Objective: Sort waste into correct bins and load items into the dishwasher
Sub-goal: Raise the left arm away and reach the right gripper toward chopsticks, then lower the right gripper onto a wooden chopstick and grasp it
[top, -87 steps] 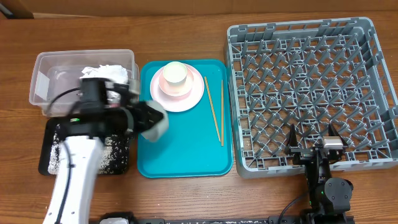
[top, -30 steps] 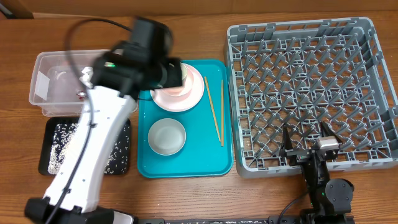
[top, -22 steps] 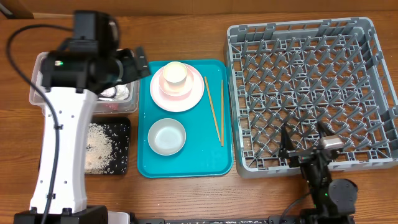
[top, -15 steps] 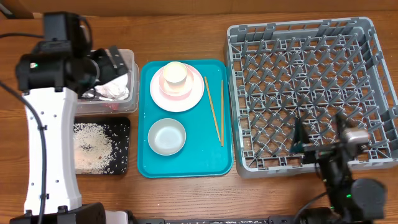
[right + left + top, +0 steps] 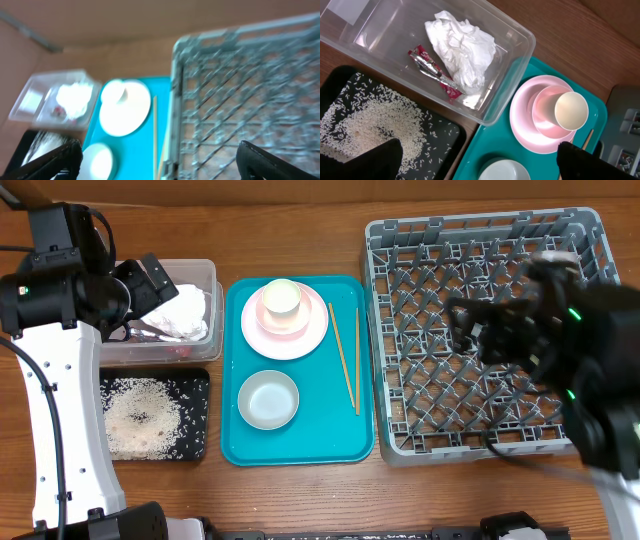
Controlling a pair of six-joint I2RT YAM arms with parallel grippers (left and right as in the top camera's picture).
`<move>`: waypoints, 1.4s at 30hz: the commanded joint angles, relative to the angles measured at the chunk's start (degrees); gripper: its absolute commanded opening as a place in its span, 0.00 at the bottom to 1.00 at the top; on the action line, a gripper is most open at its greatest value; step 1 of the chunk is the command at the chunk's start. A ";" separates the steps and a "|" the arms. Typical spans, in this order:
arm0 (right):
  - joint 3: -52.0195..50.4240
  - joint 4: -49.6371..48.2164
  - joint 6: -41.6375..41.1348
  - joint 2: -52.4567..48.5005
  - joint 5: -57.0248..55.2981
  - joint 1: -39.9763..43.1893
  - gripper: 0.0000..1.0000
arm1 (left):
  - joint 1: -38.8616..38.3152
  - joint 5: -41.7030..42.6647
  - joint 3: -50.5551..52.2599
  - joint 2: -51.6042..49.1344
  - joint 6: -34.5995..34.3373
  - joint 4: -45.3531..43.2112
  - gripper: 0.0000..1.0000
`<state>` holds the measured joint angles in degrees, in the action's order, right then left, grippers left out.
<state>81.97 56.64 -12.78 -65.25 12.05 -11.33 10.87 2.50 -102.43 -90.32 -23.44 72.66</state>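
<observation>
My left gripper point(image 5: 480, 167) hangs open and empty above the clear tub point(image 5: 85, 290), which holds the crumpled white napkin point(image 5: 462, 47) and the red wrapper point(image 5: 432, 70). Loose rice point(image 5: 365, 125) lies in the black tray point(image 5: 195, 385). On the teal tray sits the pink plate point(image 5: 525, 132), bearing a pale bowl point(image 5: 545, 115) with the white cup point(image 5: 571, 111) inside it. A second whitish bowl point(image 5: 268, 400) and the chopsticks point(image 5: 345, 355) lie nearby. My right gripper point(image 5: 165, 162), open and empty, hovers over the grey dish rack point(image 5: 590, 270); its view is blurred.
The teal serving tray point(image 5: 320, 435) lies between the bins and the rack. The rack fills the right side of the table. Bare wooden tabletop point(image 5: 290, 240) runs along the back and the front edge.
My left arm swung left from over the plate to above the clear tub, and its jaws opened wide. The right arm rose higher over the rack.
</observation>
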 commanded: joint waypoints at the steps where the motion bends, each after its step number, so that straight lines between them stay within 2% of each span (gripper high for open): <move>1: 1.57 0.52 -2.45 -5.20 2.08 -5.57 1.00 | -0.02 -0.37 -0.92 0.33 0.72 -0.02 1.00; 6: 1.57 -0.15 -2.45 -15.21 -6.34 -19.37 1.00 | -0.02 -0.37 -0.92 0.33 0.72 -0.02 1.00; 9: 1.57 -1.84 -2.45 -20.22 -7.43 -24.35 1.00 | -0.02 -0.37 -0.92 0.33 0.72 -0.02 1.00; 15: 1.57 -3.91 -2.27 -25.57 -7.10 -26.56 1.00 | -0.02 -0.37 -0.92 0.33 0.72 -0.02 1.00; 16: 1.55 -4.57 -2.29 -26.32 -7.10 -26.53 0.97 | -0.02 -0.37 -0.92 0.33 0.72 -0.02 1.00; 18: 1.55 -5.92 -2.29 -27.41 -7.39 -26.53 0.75 | -0.02 -0.37 -0.92 0.33 0.72 -0.02 1.00; 19: 1.55 -6.69 -2.29 -28.26 -7.56 -26.53 0.54 | -0.02 -0.37 -0.92 0.33 0.72 -0.02 1.00; 23: 0.81 -9.49 -2.29 -30.51 -7.56 -26.56 0.29 | -0.02 -0.37 -0.92 0.33 0.72 -0.02 1.00; 25: 0.39 -10.95 -2.29 -32.22 -8.07 -26.69 0.21 | -0.02 -0.37 -0.92 0.33 0.72 -0.02 1.00; 32: 0.33 -12.87 -2.27 -38.75 -18.23 -27.23 0.20 | -0.02 -0.37 -0.92 0.33 0.72 -0.02 1.00; 42: -0.28 -16.79 -2.21 -42.75 -18.75 -27.23 0.20 | -0.02 -0.39 -0.92 0.33 0.72 0.00 1.00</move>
<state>82.00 40.69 -14.98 -107.04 -5.39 -38.28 10.87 2.52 -102.43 -90.32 -23.44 72.66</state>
